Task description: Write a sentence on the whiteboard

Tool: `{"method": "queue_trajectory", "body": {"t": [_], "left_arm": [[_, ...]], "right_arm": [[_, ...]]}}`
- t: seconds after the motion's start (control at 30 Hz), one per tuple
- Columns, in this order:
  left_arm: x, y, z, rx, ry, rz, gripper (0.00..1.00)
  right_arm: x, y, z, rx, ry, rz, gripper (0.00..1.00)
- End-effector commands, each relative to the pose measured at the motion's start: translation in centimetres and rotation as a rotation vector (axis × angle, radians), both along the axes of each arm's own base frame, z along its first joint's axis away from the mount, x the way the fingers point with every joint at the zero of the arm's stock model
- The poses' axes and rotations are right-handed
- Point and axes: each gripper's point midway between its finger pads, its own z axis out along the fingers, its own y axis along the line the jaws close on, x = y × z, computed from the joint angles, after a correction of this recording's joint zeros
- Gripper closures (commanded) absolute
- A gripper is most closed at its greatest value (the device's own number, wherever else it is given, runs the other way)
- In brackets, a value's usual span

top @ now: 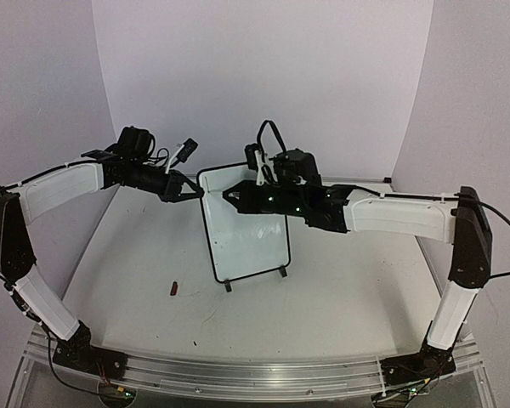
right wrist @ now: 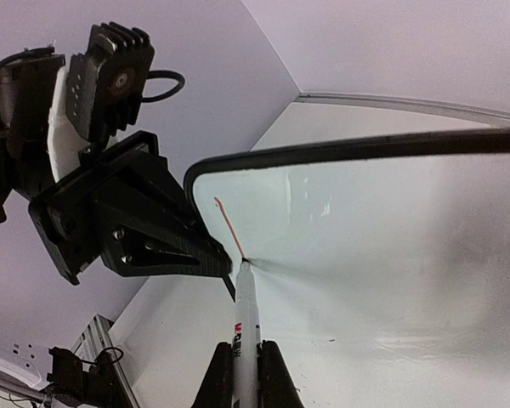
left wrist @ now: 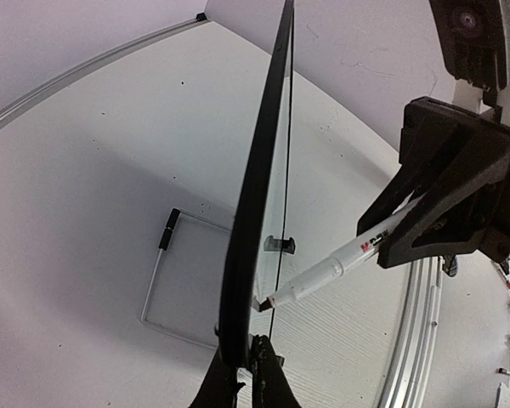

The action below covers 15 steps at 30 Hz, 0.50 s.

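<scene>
While spreading white between pale walls [top: 263, 76], carrying everything on the table [top: 348, 289], with a metal rail [top: 255, 372] running along the near edge. Reaching inward from both sides with the left arm [top: 64, 189] and the right arm [top: 399, 217], white shells angling toward the middle and meeting at the top of the board. Standing the whiteboard [top: 251, 242] near the middle of the table on two small black feet [top: 228, 286], portrait way up, writing face looking toward the arm bases, thin black frame [right wrist: 340, 151] rounding at the corners. Clamping the left gripper [top: 195, 194] on the frame at the board's upper left edge, one finger pressing on each side of the thin rim. Holding a white marker [right wrist: 246, 310] in the right gripper [top: 231, 196], jaws squeezing together on the barrel, red and black print showing just above the fingers. Pressing the marker's tip against the white face near the upper left corner, just beside the left gripper's fingers [right wrist: 178, 251]. Lying on the table left of the board's left foot, well apart from both grippers: a small dark red piece [top: 175, 288], too small for naming. Showing of the sentence only one thin reddish stroke [right wrist: 228, 223], slanting from the marker's tip up toward the rounded corner.
</scene>
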Motion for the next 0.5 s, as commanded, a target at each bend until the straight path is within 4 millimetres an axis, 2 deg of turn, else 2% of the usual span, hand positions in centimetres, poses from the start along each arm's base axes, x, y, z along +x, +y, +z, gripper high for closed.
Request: {"method": "queue_trajectory", "body": {"t": [0.0, 0.1, 0.2, 0.37, 0.47], "left_arm": [[-0.5, 0.4, 0.1, 0.022, -0.040, -0.007, 1.00], [-0.5, 0.4, 0.2, 0.024, -0.043, -0.005, 1.00], [-0.5, 0.4, 0.1, 0.026, -0.044, -0.004, 1.00], [-0.5, 0.4, 0.1, 0.027, -0.046, -0.003, 1.00], [-0.5, 0.4, 0.1, 0.027, -0.047, -0.003, 1.00]], "right_arm": [[0.3, -1.4, -1.0, -0.023, 0.025, -0.047, 1.00], [-0.1, -1.4, -0.8, -0.019, 0.028, -0.034, 1.00], [-0.8, -1.1, 0.2, 0.008, 0.009, 0.010, 1.00], [-1.9, -1.5, 3.5, 0.104, -0.045, 0.042, 1.00], [-1.9, -1.8, 4.4, 0.129, -0.060, 0.031, 1.00]]}}
